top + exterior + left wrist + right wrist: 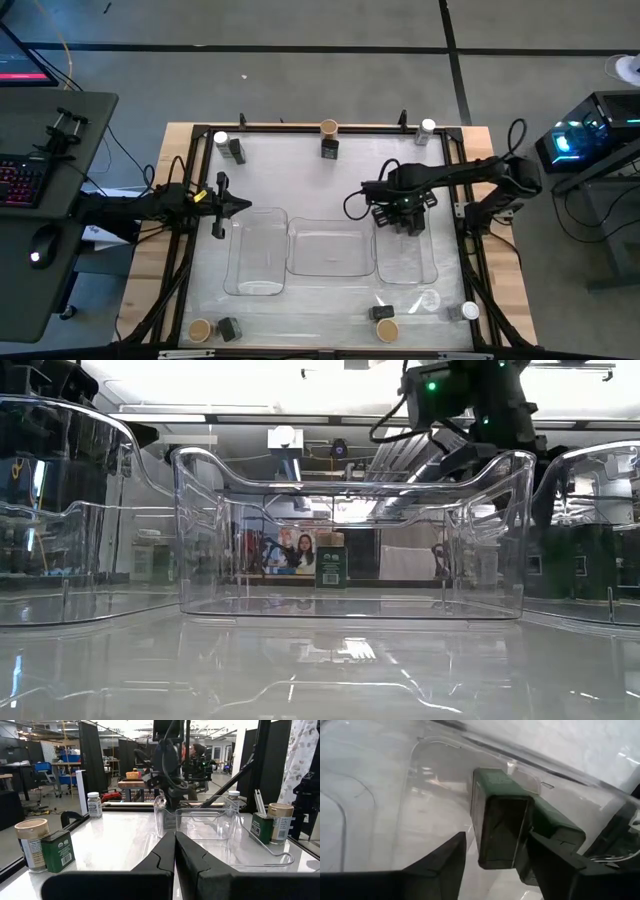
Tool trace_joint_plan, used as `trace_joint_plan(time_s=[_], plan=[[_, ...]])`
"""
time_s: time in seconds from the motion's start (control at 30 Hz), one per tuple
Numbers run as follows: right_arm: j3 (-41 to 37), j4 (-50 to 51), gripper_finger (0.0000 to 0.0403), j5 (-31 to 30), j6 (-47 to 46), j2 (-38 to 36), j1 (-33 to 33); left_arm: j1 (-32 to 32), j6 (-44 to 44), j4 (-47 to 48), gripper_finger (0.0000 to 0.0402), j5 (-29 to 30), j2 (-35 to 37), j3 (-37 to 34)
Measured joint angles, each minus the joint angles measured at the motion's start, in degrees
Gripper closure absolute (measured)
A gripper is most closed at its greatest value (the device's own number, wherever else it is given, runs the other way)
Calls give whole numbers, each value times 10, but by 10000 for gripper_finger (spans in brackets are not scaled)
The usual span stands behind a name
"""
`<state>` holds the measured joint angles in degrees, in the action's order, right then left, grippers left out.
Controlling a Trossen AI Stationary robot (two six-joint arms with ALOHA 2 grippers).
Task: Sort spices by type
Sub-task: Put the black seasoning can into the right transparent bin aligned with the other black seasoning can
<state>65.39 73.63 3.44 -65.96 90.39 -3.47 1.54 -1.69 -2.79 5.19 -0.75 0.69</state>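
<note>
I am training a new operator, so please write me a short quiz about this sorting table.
1. True or false: the left claw is shut.
2. Over which tray is the right claw? A left, B middle, C right.
3. Which kind of spice sits between the right claw's fingers?
Key: 1 true; 2 C, the right tray; 3 a dark boxy tin.

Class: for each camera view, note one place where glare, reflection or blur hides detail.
High view: sheen on the table washes out the trays. Low view: bright ceiling lights, reflections across the middle tray. Right wrist view: blurred fingers frame a dark box.
</note>
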Motion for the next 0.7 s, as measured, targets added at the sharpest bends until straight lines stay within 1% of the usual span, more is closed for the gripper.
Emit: trace_joint_plan(time_s=[0.17, 0.33, 0.43, 0.5, 0.53, 0.6, 0.67, 0.7], plan=[[6, 0, 191, -3, 0, -8, -8, 0, 0, 0, 401, 0, 0, 0], [45, 24, 189, -14, 0, -37, -5, 0, 0, 0, 401, 0, 0, 0], [67, 4, 196, -34, 6, -56, 4, 0, 0, 0, 402, 0, 0, 0], [68, -24, 217, -40, 41, -56, 6, 0, 0, 0, 401, 0, 0, 0], [64, -33, 235, -38, 60, -52, 5, 0, 0, 0, 402, 0, 0, 0], [47, -44, 287, -33, 89, -40, -2, 0, 0, 0, 401, 0, 0, 0], [26, -62, 353, -36, 108, -28, -5, 0, 0, 0, 402, 0, 0, 0], [17, -69, 377, -43, 116, -25, -4, 0, 0, 0, 402, 0, 0, 0]])
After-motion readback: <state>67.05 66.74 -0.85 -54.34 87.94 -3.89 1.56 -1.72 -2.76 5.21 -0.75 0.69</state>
